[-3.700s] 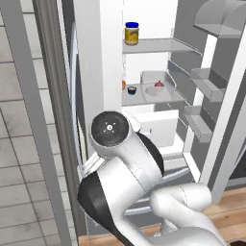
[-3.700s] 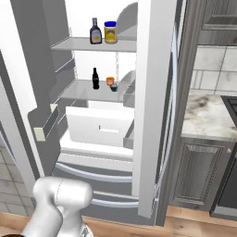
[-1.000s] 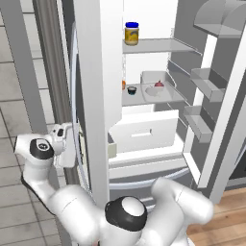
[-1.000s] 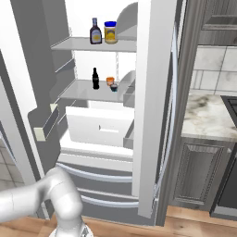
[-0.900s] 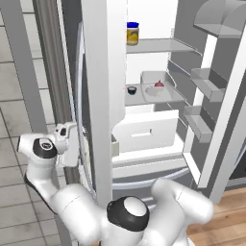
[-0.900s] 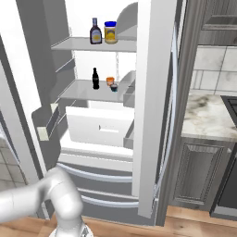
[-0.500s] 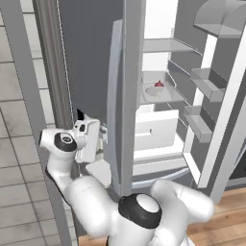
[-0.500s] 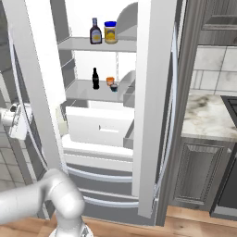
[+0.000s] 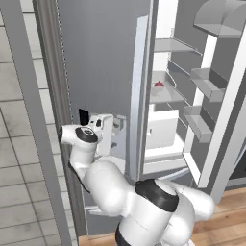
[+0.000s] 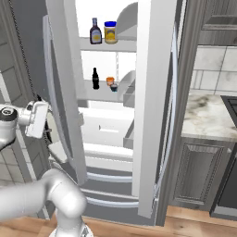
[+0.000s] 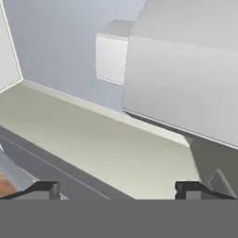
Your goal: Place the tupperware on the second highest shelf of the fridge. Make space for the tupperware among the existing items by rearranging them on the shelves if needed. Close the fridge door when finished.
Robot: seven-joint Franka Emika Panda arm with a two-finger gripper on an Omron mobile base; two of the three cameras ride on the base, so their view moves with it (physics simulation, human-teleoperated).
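Note:
The fridge door (image 9: 96,57) stands partly swung in, its plain grey outer face toward the left base view. My gripper (image 9: 116,129) is open and pressed near that face, low on the door; from the right it shows behind the door's edge (image 10: 47,127). In the hand view the fingertips (image 11: 44,188) stand wide apart with nothing between them. On the upper shelf (image 10: 125,45) are a dark bottle (image 10: 95,31) and a yellow jar (image 10: 110,32). A small black bottle (image 10: 95,78) and an orange pot (image 10: 110,81) stand one shelf down. A pale tupperware with something red inside (image 9: 158,85) sits on that shelf.
The other fridge door (image 10: 155,92) stands open at the right, its lipped bins (image 9: 206,81) facing inward. Wide drawers (image 10: 111,185) lie below the shelves. A marble counter (image 10: 208,115) over dark cabinets (image 10: 199,171) is at the far right. A tiled wall (image 9: 19,120) is on the left.
The fridge door has swung from wide open to partly shut, covering the left part of the shelves. My arm has moved rightward with it, hand against the outer face.

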